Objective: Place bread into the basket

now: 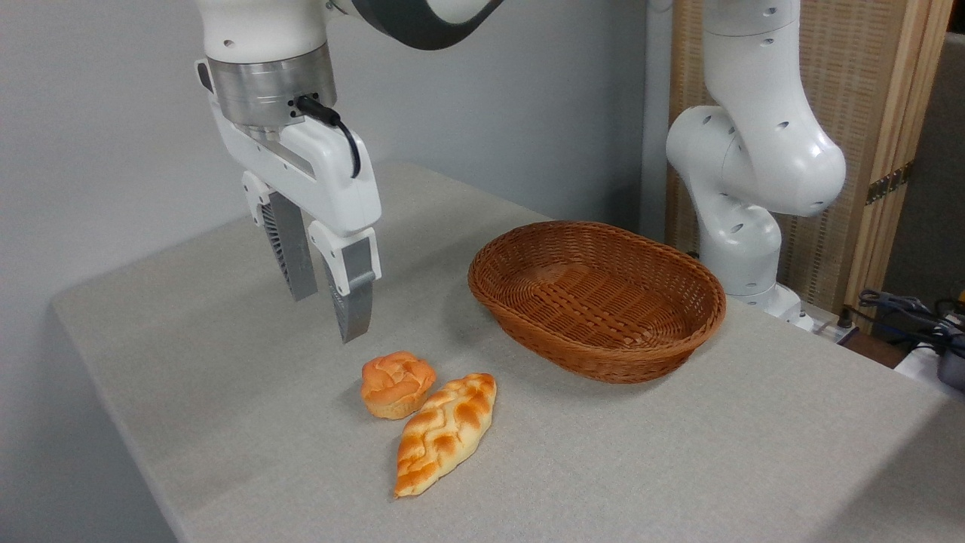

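Bread (397,384) sits on the tabletop (226,362) just below and slightly right of the claw (328,313) — claw hangs above it, fingers spread, holding nothing. Braided loaf (445,434) touches the bread's right side. Basket (597,298) farther right of the bread — empty, path unobstructed.

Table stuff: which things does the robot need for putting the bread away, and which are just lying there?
Needed:
- small round orange-brown bun with a knotted top
- oval reddish-brown woven wicker basket, with nothing in it
- open two-finger gripper, above the bun

Just lying about:
- long pointed braided loaf, against the bun
- dark cables, far right
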You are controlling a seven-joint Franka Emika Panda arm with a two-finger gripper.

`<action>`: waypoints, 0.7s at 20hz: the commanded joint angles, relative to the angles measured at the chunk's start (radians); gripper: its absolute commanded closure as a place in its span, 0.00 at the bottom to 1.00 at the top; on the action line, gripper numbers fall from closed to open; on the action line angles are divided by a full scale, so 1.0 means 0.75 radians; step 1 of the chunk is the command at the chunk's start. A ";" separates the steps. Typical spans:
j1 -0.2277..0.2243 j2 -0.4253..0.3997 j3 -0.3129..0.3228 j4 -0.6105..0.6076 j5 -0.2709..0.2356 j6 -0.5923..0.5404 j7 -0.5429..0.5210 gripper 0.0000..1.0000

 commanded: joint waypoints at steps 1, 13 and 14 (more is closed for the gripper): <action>-0.014 0.003 0.022 0.012 -0.058 0.012 -0.002 0.00; -0.051 0.003 0.028 0.010 -0.062 0.004 -0.010 0.00; -0.049 0.003 0.028 0.010 -0.062 -0.006 -0.006 0.00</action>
